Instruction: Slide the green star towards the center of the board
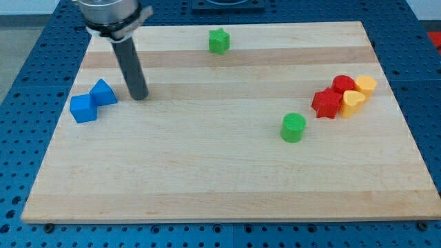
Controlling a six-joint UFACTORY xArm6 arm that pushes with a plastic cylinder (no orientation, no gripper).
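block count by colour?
Blue: 2, a blue cube and a blue wedge-like block
Green: 2, the green star and a green cylinder
Red: 2, a red star and a red round block
Yellow: 2, a yellow heart-like block and a yellow block
Total: 8

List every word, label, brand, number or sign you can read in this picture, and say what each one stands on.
None: no readable text shows anywhere.
The wooden board, the green star, the green cylinder, the blue blocks, the red blocks and the yellow blocks are all unmarked.
My tip and its rod bear no label.
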